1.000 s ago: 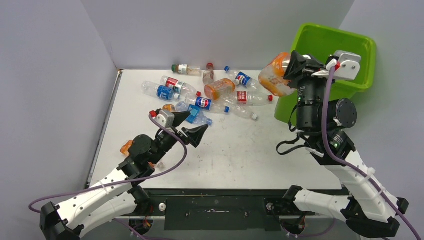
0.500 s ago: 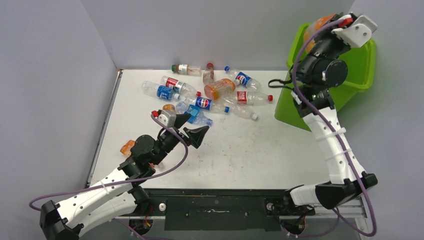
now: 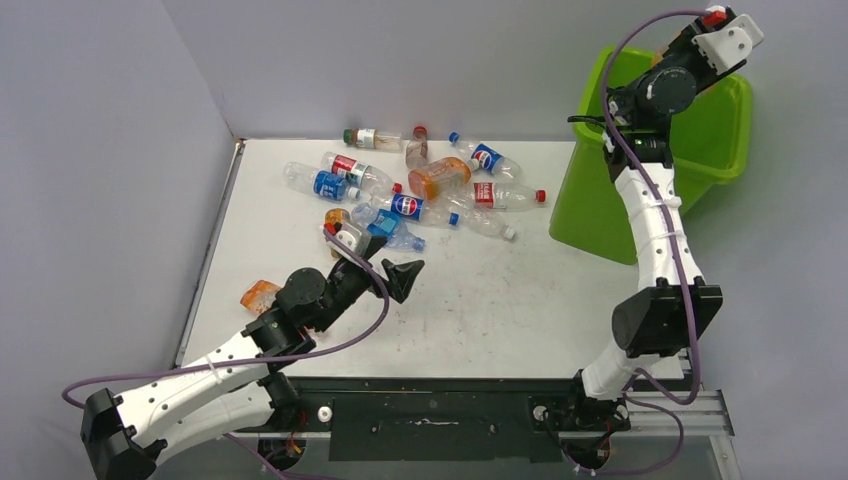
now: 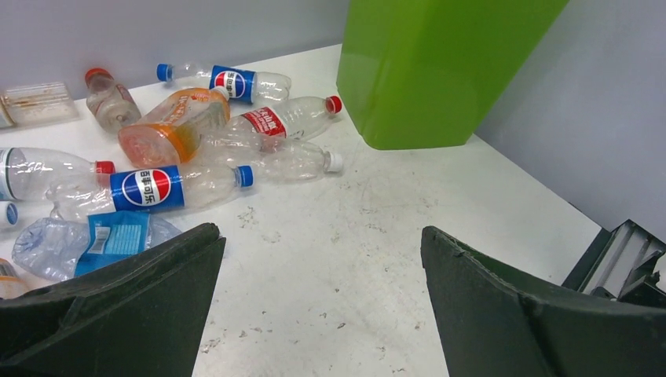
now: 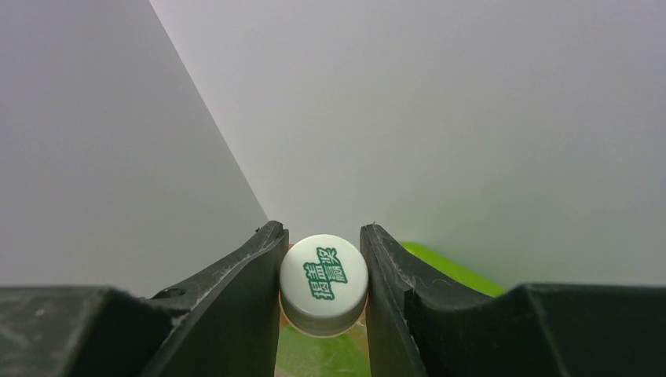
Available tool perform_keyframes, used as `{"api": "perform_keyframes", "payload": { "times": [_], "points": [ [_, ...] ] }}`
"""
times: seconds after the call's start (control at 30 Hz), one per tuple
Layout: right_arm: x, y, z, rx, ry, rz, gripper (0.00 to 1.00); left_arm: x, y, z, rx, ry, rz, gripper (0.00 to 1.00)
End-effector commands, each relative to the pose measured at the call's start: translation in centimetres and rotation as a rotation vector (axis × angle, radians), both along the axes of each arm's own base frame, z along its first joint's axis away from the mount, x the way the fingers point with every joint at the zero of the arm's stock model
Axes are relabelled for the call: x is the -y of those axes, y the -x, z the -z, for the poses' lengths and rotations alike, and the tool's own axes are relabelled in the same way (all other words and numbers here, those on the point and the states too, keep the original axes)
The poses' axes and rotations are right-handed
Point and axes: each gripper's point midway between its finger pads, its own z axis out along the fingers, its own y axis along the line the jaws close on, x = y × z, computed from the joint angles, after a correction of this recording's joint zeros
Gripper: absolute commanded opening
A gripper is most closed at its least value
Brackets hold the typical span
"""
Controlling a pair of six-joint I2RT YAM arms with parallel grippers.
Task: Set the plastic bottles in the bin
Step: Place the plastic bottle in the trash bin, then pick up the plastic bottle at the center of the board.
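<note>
Several plastic bottles (image 3: 405, 206) lie heaped at the table's far middle: clear ones with blue or red labels and an orange one (image 3: 438, 177). Another orange bottle (image 3: 260, 295) lies alone at the left edge. My left gripper (image 3: 385, 258) hovers open just in front of the heap, and a crushed blue-labelled bottle (image 4: 94, 239) lies beside its left finger. My right gripper (image 5: 322, 229) is raised over the lime-green bin (image 3: 700, 120), shut on a bottle's white cap (image 5: 323, 275) with green print. The rest of that bottle is hidden.
Grey walls close in the left, back and right. The bin stands on the table's far right corner, its green side (image 4: 432, 63) close to the nearest bottles. My right arm (image 3: 650, 215) reaches up along the bin's left side.
My right arm has swung back and right, carrying the orange bottle from beside the bin to above its opening. The left gripper has sunk slightly, still open.
</note>
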Motion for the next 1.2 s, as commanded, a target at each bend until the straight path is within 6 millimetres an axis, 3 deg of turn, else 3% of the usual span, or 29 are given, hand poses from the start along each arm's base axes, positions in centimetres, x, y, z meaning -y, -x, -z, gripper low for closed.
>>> {"api": "perform_keyframes", "payload": {
  "times": [0.0,0.1,0.13,0.2,0.23,0.3,0.37,0.43,0.5,0.63,0.73,0.8,0.9,1.03,1.17],
  "points": [
    [2.5,-0.9,0.4,0.071,-0.059,0.019,0.05,-0.3,-0.1,-2.3,0.019,0.042,-0.024,0.96],
    [3.1,-2.4,2.2,0.034,-0.070,0.023,0.08,-0.5,-0.3,-2.3,0.023,0.035,-0.040,0.96],
    [3.2,-2.9,2.7,0.021,-0.073,0.016,0.19,-0.5,-0.3,-2.3,0.023,0.033,-0.042,0.96],
    [3.1,-3.8,3.3,0.008,-0.079,-0.008,0.60,-0.5,-0.4,-2.1,0.021,0.030,-0.040,0.96],
    [2.9,-4.1,3.2,0.010,-0.083,-0.022,0.74,-0.4,-0.4,-2.0,0.020,0.028,-0.040,0.96],
    [2.4,-4.4,2.7,0.026,-0.089,-0.059,0.90,-0.3,-0.5,-1.8,0.017,0.019,-0.038,0.96],
    [1.4,-4.3,1.5,0.056,-0.090,-0.100,1.00,-0.3,-0.5,-1.8,0.014,0.015,-0.037,0.96],
    [-0.6,-4.0,0.1,0.081,-0.080,-0.149,0.93,-0.3,-0.5,-1.8,0.014,0.015,-0.040,0.96],
    [-3.9,-3.5,-1.7,0.100,-0.056,-0.214,0.90,-0.5,-0.7,-1.8,0.015,0.013,-0.049,0.96],
    [-12.3,-1.5,-4.8,0.118,0.006,-0.380,0.90,-1.1,-1.1,-2.0,0.025,0.002,-0.077,0.96],
    [-18.3,0.5,-5.7,0.144,0.052,-0.605,0.90,-2.0,-1.7,-2.1,0.041,-0.011,-0.124,0.96],
    [-22.0,1.9,-5.3,0.179,0.070,-0.810,0.90,-2.9,-2.2,-1.9,0.047,-0.030,-0.175,0.96],
    [-27.3,3.1,-2.0,0.131,0.065,-1.066,0.90,-4.2,-3.1,-1.7,0.042,-0.052,-0.261,0.96],
    [-33.8,3.5,7.2,-0.072,0.051,-1.315,0.90,-5.5,-4.4,-1.2,0.006,-0.098,-0.342,0.96],
    [-36.4,4.3,17.7,-0.277,-0.043,-1.433,0.90,-6.6,-6.4,0.6,-0.098,-0.152,-0.411,0.96]
  ]
}}
